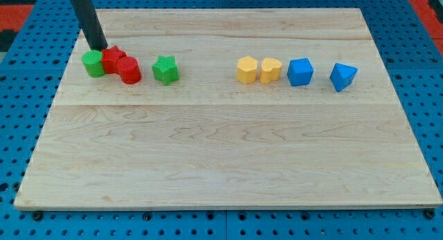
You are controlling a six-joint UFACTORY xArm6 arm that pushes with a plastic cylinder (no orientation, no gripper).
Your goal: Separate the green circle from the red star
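Note:
The green circle (pixel 93 63) sits at the view's upper left, touching the red star (pixel 113 59) on its right. A red round block (pixel 129 70) touches the star's lower right side. My tip (pixel 100 48) rests on the board just above the seam between the green circle and the red star, close to both. The dark rod rises from it toward the view's top left.
A green star (pixel 165 69) lies right of the red blocks. Further right are two yellow blocks (pixel 247 70) (pixel 270 70) side by side, then two blue blocks (pixel 300 71) (pixel 343 76). All stand on the wooden board (pixel 221 157), its left edge near the green circle.

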